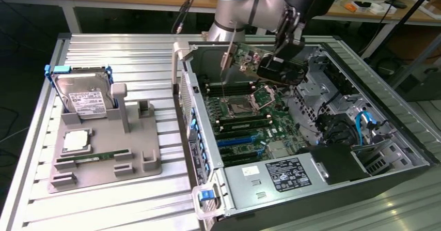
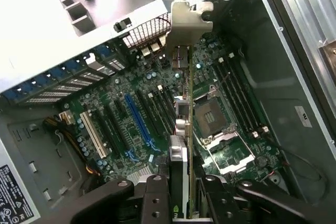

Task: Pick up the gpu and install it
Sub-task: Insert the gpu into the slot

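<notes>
The gpu (image 1: 242,57) is a thin dark-green card with a silver bracket (image 1: 225,60) at one end. It hangs in the air over the far part of the open computer case (image 1: 386,112), and my gripper (image 1: 281,68) is shut on it. In the wrist view the gpu (image 2: 184,124) shows edge-on. It runs from my gripper (image 2: 184,203) out to the bracket (image 2: 190,18), and the fingers (image 2: 156,198) press on both of its faces. Below it lies the motherboard (image 2: 121,129), with a long blue slot (image 2: 137,121) off to one side of the card.
A grey holder tray (image 1: 103,148) on the exterior view's left carries a silver hard drive (image 1: 86,99), a processor (image 1: 76,140) and a memory stick (image 1: 93,158). Inside the case are the processor socket (image 2: 212,114), memory slots (image 2: 236,95), a power supply (image 1: 282,174) and blue cables (image 1: 365,125).
</notes>
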Controlling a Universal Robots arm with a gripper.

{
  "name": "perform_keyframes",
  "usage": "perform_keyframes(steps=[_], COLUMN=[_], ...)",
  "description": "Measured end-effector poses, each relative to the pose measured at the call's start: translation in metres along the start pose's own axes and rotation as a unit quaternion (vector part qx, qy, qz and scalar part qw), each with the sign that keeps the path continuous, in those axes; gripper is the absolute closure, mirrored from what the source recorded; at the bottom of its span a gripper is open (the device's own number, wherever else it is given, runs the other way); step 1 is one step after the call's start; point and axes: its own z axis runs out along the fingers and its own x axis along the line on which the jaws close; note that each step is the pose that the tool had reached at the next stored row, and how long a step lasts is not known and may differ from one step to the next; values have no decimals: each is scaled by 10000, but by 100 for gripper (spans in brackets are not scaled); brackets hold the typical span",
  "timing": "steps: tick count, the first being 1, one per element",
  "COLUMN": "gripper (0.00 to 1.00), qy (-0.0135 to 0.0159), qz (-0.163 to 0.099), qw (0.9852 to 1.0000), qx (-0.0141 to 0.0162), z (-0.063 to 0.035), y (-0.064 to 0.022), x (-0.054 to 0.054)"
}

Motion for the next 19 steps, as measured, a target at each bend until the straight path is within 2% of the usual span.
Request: perform_keyframes(steps=[4,6,8,9,11,13,14,15,17,18,19], gripper=[73,73,73,73,73,73,73,73,73,73,73], qy=[27,54,76,91,119,139,150,154,142,142,142], qz=[-474,-949,-1341,-1586,-2073,-2409,-2604,-2759,-2964,-2986,-2986], qw=[9989,9955,9909,9873,9782,9704,9654,9611,9549,9542,9542], qx=[-9,-18,-25,-30,-38,-44,-43,-7,130,138,138], z=[1,1,2,3,5,8,14,19,32,31,31], y=[-3,-4,-4,-4,-4,-4,-5,-5,-6,-6,-5], x=[-2,-2,-2,-2,-2,-2,-1,0,1,2,2])
